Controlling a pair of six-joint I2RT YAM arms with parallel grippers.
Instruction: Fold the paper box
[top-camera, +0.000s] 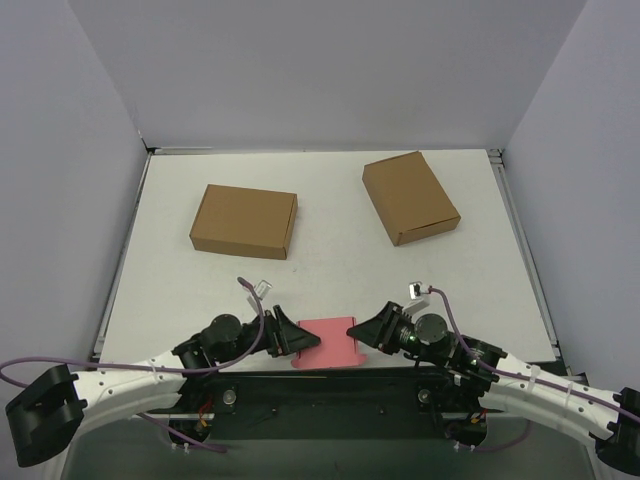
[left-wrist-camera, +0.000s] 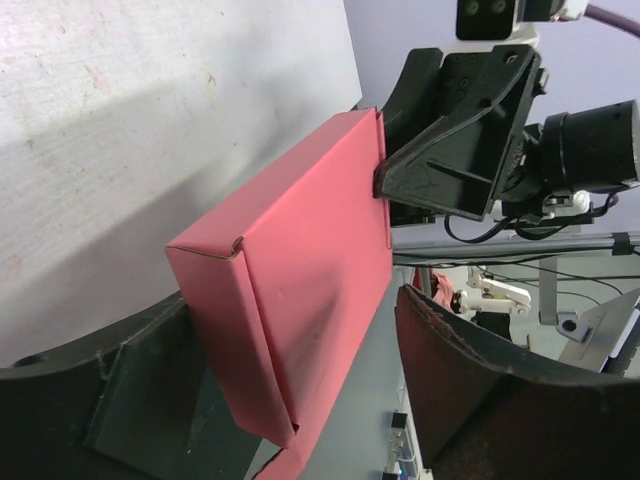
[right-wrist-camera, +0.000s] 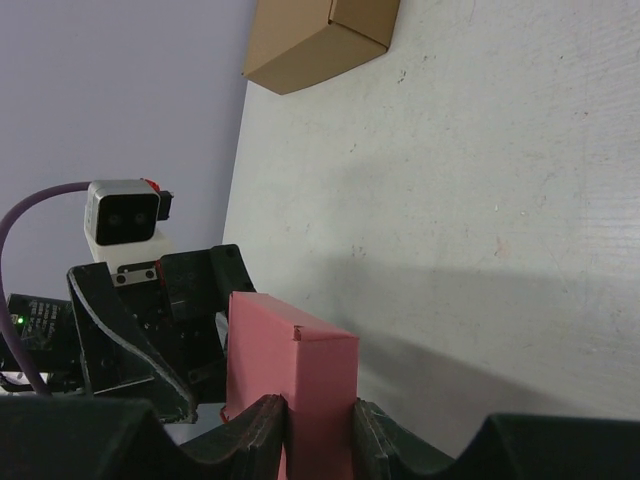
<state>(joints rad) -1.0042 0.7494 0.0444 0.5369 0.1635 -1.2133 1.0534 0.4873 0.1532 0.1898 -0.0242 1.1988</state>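
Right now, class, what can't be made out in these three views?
- Top view: ends of the pink paper box hidden under left gripper and right gripper.
- Left wrist view: its lower end cut off by the bottom edge.
- Right wrist view: its lower part hidden between the fingers; brown cardboard box cut by the top edge.

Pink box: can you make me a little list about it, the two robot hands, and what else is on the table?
paper box: pink, folded into a box shape, between the two grippers at the table's near edge
right gripper: pinching one end of the paper box
left gripper: open, a finger on either side of the other end
brown boxes: two, closed, further back; the second is to the right
table: white
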